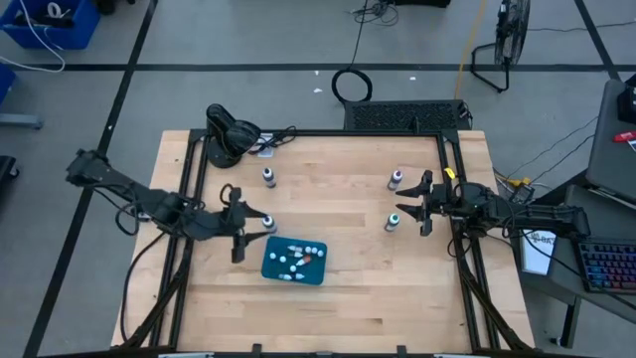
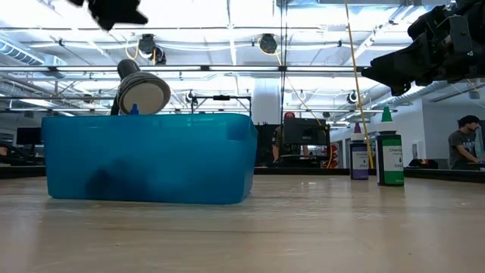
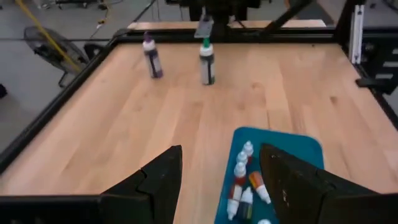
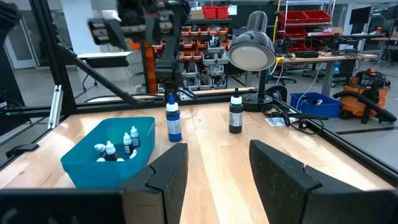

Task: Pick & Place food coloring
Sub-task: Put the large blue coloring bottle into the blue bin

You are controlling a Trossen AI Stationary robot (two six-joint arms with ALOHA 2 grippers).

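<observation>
Both pincers (image 1: pixel 238 227) (image 1: pixel 421 203) hung with fingers apart, empty. Closest to the left one stood an upright blue bottle (image 1: pixel 267 223), just beside it, next to the tray (image 1: pixel 270 267).

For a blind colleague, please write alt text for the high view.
Four food coloring bottles stand on a wooden table around a teal tray holding small dropper bottles. The open left gripper and open right gripper hover at opposite sides.

Wooden table (image 1: pixel 348 288): tray (image 1: pixel 316 272), four bottles (image 1: pixel 269 177).
</observation>
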